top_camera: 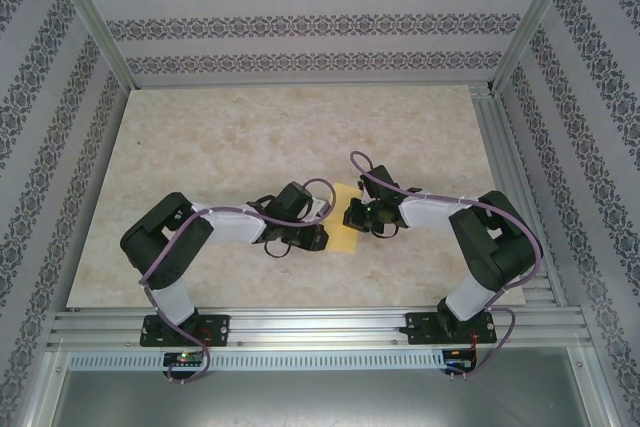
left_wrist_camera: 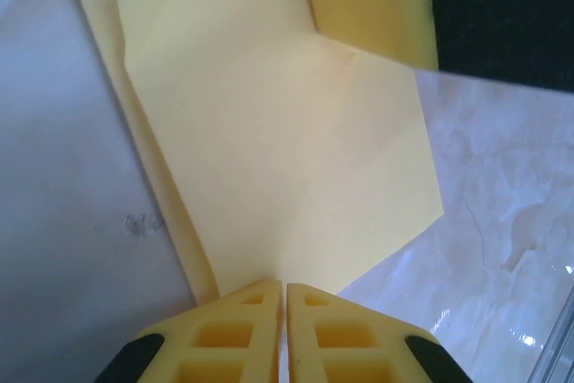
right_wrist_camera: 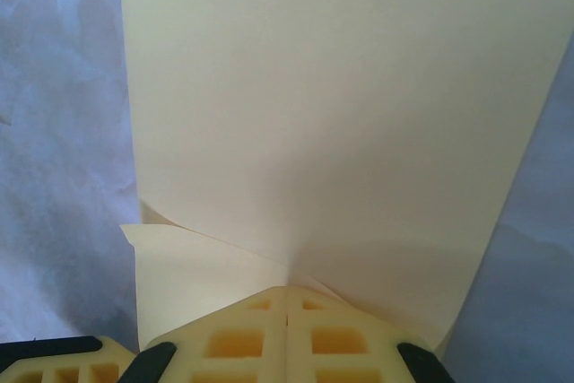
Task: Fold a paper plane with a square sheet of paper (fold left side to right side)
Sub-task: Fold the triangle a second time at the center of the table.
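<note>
The paper (left_wrist_camera: 296,159) sits between the two arms, straight ahead of each. The left claw (left_wrist_camera: 285,291) is shut at an edge and the right claw (right_wrist_camera: 287,293) rests shut on top of the paper.

I am wearing the same dress on my left arm (top_camera: 225,219) and my right arm (top_camera: 430,212): blocky black joint housings are alternating with smooth white links. A purple cable (top_camera: 150,282) is looping along each arm, and a black base plate (top_camera: 185,327) is sitting under each one. My left tool (left_wrist_camera: 285,286) and right tool (right_wrist_camera: 287,291) are showing pale-yellow fingers (left_wrist_camera: 224,338) with rectangular cut-outs, and black pieces (left_wrist_camera: 134,352) are flanking them.
</note>
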